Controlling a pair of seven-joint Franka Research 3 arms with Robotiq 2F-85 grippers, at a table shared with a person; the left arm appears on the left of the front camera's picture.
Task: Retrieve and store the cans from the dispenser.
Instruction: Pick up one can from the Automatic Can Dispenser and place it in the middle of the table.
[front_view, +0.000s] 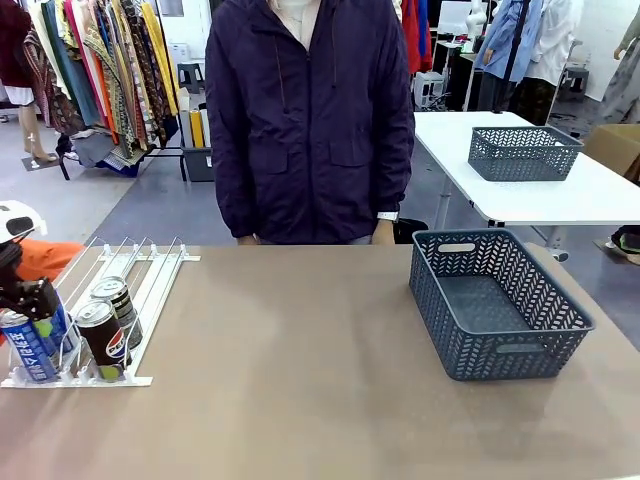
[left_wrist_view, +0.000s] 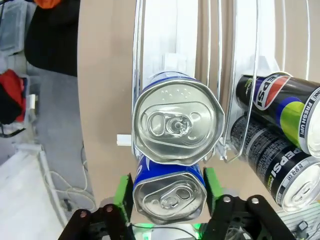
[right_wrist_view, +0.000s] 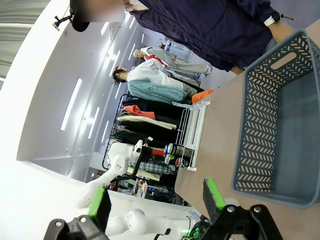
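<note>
The white rail dispenser (front_view: 152, 285) slopes toward the table's front left corner. Two black cans (front_view: 104, 340) (front_view: 118, 300) lie in one lane, one behind the other. In the leftmost lane a blue can (front_view: 28, 352) rests at the stoppers, and my left gripper (front_view: 36, 312) is over it. In the left wrist view the green pads (left_wrist_view: 123, 187) press both sides of that blue can (left_wrist_view: 170, 199). A second blue can (left_wrist_view: 175, 125) lies just behind it, with the black cans (left_wrist_view: 285, 105) to the right. My right gripper (right_wrist_view: 157, 210) is open and holds nothing.
A dark grey lattice basket (front_view: 500, 345) stands empty on the right of the table and shows close in the right wrist view (right_wrist_view: 260, 125). A person in a dark jacket (front_view: 310, 120) stands at the far edge. Bare tabletop lies between dispenser and basket.
</note>
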